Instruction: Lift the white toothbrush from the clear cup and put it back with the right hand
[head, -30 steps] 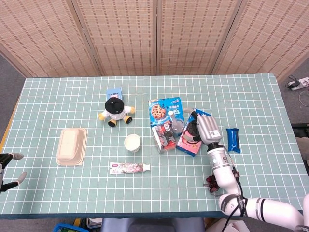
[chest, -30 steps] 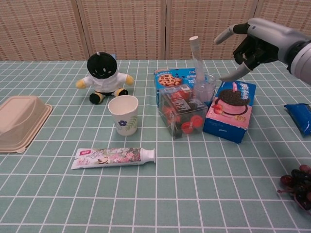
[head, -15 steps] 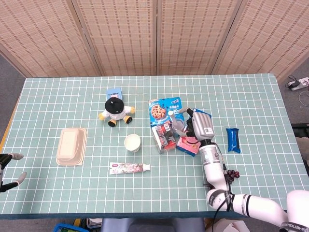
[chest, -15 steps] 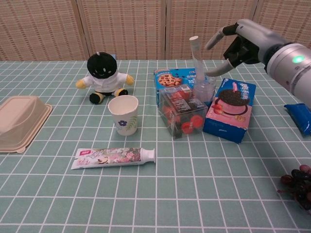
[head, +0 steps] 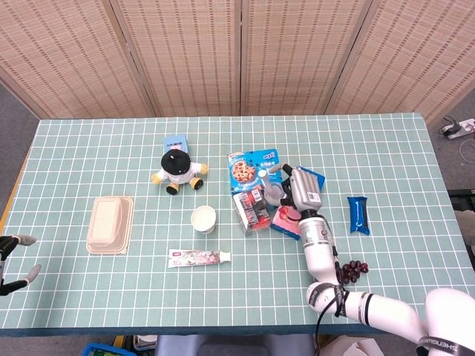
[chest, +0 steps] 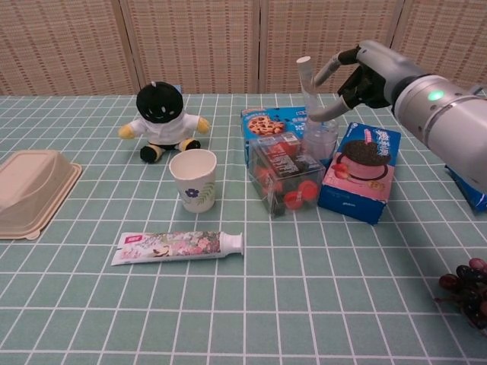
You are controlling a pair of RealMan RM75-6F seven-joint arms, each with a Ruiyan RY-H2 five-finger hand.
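Note:
The white toothbrush [chest: 307, 87] stands tilted in the clear cup [chest: 320, 138], behind a clear box of red fruit; in the head view the cup [head: 274, 195] shows but the brush is hard to make out. My right hand [chest: 364, 73] hovers just right of the brush at handle height. Its fingers [chest: 326, 68] are spread towards the handle, one high and one low, and I see no firm hold. That hand [head: 300, 190] sits right beside the cup in the head view. My left hand [head: 13, 264] rests at the table's front left edge, fingers apart and holding nothing.
Around the cup stand a blue cookie box [chest: 265, 122], the clear fruit box [chest: 284, 176] and a pink biscuit box [chest: 361, 172]. A paper cup [chest: 195, 179], a toothpaste tube [chest: 179, 247], a plush toy [chest: 161, 114], a lidded food box [chest: 29, 190], a blue packet [chest: 468, 183] and grapes [chest: 466, 293] lie about.
My right hand has moved left, from beside the biscuit box up to the toothbrush, and its fingers now reach around the handle. The brush and cup have not moved.

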